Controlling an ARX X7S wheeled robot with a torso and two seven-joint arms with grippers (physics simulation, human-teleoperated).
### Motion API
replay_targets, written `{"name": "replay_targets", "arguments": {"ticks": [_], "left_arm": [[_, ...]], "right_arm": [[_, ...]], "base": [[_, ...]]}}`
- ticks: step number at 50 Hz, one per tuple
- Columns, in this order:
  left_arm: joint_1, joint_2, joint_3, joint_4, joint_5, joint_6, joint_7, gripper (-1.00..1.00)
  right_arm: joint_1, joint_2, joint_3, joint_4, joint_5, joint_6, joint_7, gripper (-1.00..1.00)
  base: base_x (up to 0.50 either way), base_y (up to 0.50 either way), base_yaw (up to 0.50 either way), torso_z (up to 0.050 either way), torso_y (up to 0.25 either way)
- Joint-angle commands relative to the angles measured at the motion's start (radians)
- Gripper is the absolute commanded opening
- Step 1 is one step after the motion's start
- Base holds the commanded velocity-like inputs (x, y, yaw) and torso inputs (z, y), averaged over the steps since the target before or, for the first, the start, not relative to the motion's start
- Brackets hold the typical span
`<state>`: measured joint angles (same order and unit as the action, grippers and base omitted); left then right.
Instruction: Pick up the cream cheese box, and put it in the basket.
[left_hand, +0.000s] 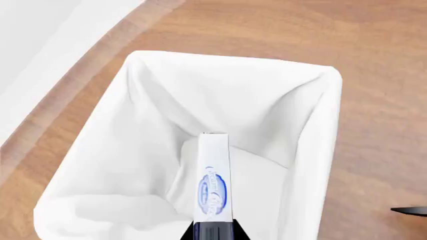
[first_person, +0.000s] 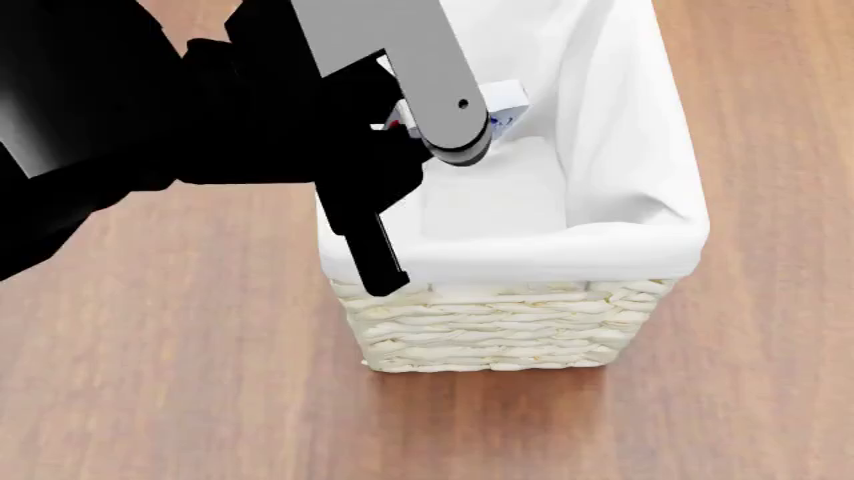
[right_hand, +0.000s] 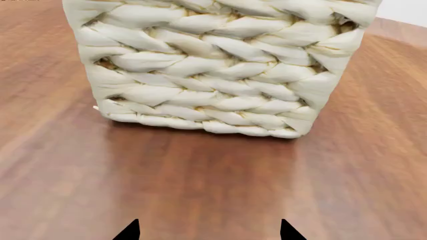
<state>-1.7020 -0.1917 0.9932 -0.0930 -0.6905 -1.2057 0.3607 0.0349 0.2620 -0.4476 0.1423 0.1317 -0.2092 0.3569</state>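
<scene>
Basket (first_person: 507, 335) sits centre of the head view on the wood table (first_person: 160, 400): tall wicker, white liner (left_hand: 107, 150) folded over the rim, nothing else inside that you can see.

Your left arm (first_person: 174, 120) comes in from 10 o'clock and blocks the basket's far-left part in the head view. Left gripper (left_hand: 213, 231) is clamped on the cream cheese box (left_hand: 214, 175); the box hangs on edge over the open mouth, pointing into the liner, blue oval logo showing on the narrow face. In the head view only a white corner with a red and blue speck peeks out at 1 o'clock of the wrist.

Handling call: small, thin, light carton, stiff enough but crushable, smooth faces, so it can slip. The pinch across the thin dimension at one end looks right. It will likely tumble flat once let go.

Right gripper (right_hand: 207, 232) is spread apart and empty, low at table level, facing the basket's woven wall, near but not touching.

Obstructions: none inside the rim. Watch the liner fold at 9 o'clock of the box.
</scene>
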Motion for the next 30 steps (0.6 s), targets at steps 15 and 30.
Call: {"name": "replay_targets", "arguments": {"ticks": [15, 30], "left_arm": [[0.009, 0.016, -0.037, -0.040, 0.018, 0.073, -0.037, 1.00], [0.030, -0.041, -0.125, 0.039, -0.048, 0.050, -0.065, 1.00]], "right_arm": [[0.001, 0.002, -0.013, 0.017, 0.005, -0.017, -0.001, 1.00], [0.005, 0.009, -0.011, 0.007, 0.012, -0.007, 0.006, 1.00]], "base": [[0.00, 0.00, 0.00, 0.000, 0.000], [0.00, 0.00, 0.00, 0.000, 0.000]]}}
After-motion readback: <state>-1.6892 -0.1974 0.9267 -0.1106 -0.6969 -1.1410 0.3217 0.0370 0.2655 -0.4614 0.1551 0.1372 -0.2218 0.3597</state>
